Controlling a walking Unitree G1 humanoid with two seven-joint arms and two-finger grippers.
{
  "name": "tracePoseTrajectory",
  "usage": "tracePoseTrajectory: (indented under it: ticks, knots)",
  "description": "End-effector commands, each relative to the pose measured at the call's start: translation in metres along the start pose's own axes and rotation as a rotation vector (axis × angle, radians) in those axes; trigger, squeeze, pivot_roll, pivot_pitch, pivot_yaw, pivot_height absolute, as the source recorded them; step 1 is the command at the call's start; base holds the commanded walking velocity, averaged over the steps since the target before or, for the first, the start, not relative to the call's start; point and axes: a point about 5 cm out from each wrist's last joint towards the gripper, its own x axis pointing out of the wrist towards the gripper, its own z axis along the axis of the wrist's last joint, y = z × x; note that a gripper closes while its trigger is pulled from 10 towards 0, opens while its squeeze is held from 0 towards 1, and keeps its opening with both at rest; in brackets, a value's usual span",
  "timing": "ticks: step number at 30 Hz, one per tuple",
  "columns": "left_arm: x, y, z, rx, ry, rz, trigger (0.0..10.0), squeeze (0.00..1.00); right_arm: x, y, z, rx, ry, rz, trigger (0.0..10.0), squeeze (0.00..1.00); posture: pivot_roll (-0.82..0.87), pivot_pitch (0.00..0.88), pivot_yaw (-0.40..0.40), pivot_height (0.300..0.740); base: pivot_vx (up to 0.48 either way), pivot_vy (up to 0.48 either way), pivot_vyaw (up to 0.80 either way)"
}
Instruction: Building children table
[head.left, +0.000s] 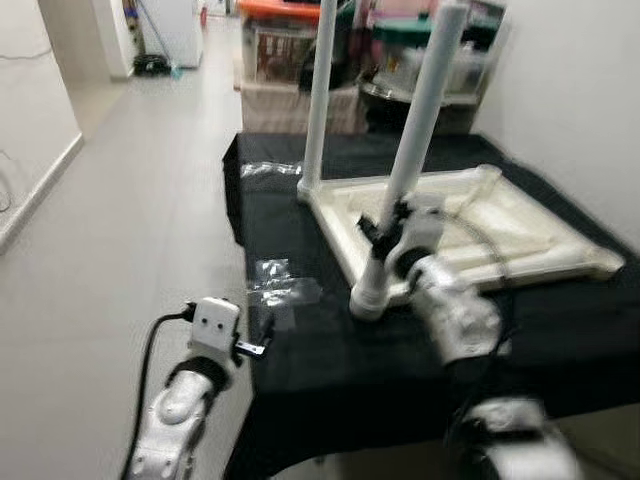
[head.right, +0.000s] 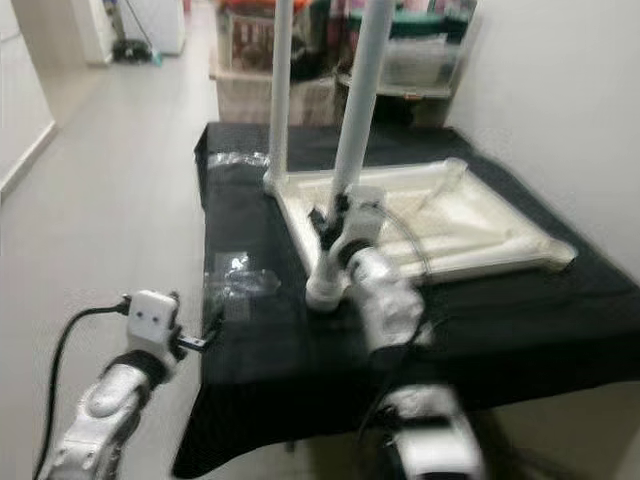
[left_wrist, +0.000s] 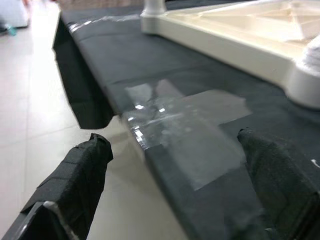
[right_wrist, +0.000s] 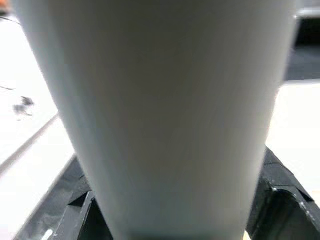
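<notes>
A white children's table top (head.left: 500, 235) lies upside down on a table draped in black cloth (head.left: 330, 370). Two white legs stand upright in its left corners, a far leg (head.left: 320, 90) and a near leg (head.left: 422, 120). My right gripper (head.left: 385, 238) is shut on the near leg, low down just above its socket. In the right wrist view that leg (right_wrist: 160, 115) sits between the black fingers (right_wrist: 280, 195). My left gripper (left_wrist: 175, 180) stands open at the table's left front edge, over crossed strips of clear tape, holding nothing.
Another strip of clear tape is stuck near the far left corner of the cloth. Storage boxes and bins (head.left: 285, 45) stand behind the table. A pale wall (head.left: 580, 90) runs along the right. Grey floor (head.left: 140, 200) stretches to the left.
</notes>
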Motion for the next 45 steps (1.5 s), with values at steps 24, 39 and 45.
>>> tracePoseTrajectory:
  ticks: [24, 39, 45]
  knots:
    - [-0.001, 0.000, -0.002, 0.004, 0.011, -0.005, 10.0, 0.00, -0.015, -0.010, -0.069, 0.006, 0.287, -0.560, 0.0, 0.00, 0.08, 0.000, -0.114, 0.740, 0.000, 0.000, 0.00]
    - [0.001, -0.002, -0.003, 0.003, 0.006, -0.006, 10.0, 0.00, -0.001, 0.009, -0.039, 0.034, 0.158, -0.071, 10.0, 0.00, 0.07, 0.000, -0.119, 0.740, 0.000, 0.000, 0.00]
    - [0.002, -0.003, -0.003, 0.001, 0.002, -0.008, 10.0, 0.00, -0.015, -0.002, -0.022, -0.055, 0.158, 0.383, 8.7, 0.00, 0.07, 0.000, -0.126, 0.740, 0.000, 0.000, 0.00]
